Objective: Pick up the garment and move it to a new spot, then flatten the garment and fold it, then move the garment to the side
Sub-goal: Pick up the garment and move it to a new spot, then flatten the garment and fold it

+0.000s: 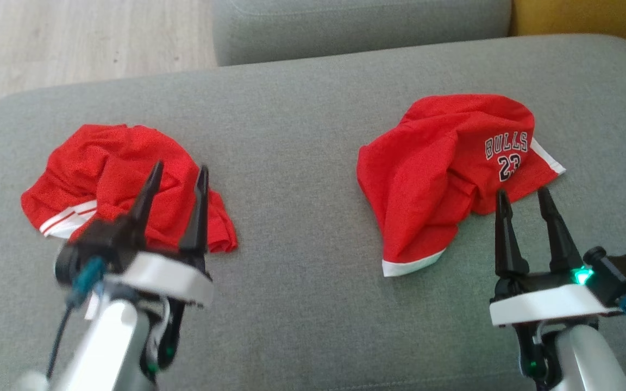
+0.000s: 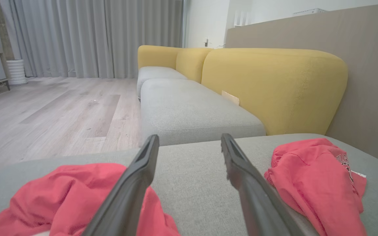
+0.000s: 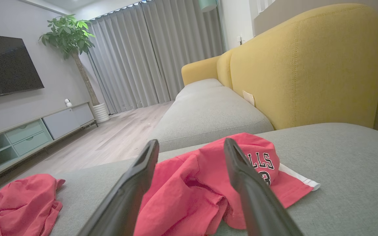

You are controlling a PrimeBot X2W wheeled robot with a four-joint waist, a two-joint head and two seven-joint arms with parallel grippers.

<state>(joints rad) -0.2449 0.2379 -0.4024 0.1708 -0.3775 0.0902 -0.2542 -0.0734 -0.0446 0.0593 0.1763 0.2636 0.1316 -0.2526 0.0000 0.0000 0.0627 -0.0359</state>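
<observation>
On the grey sofa seat (image 1: 296,125), a crumpled red garment (image 1: 101,157) is seen at nine o'clock, with the left pincer (image 1: 180,166) held wide and empty over it. A second red garment (image 1: 427,174), lettered BULLS 23, is seen at three o'clock, the right pincer (image 1: 523,191) spread wide, empty, at its five o'clock.
</observation>
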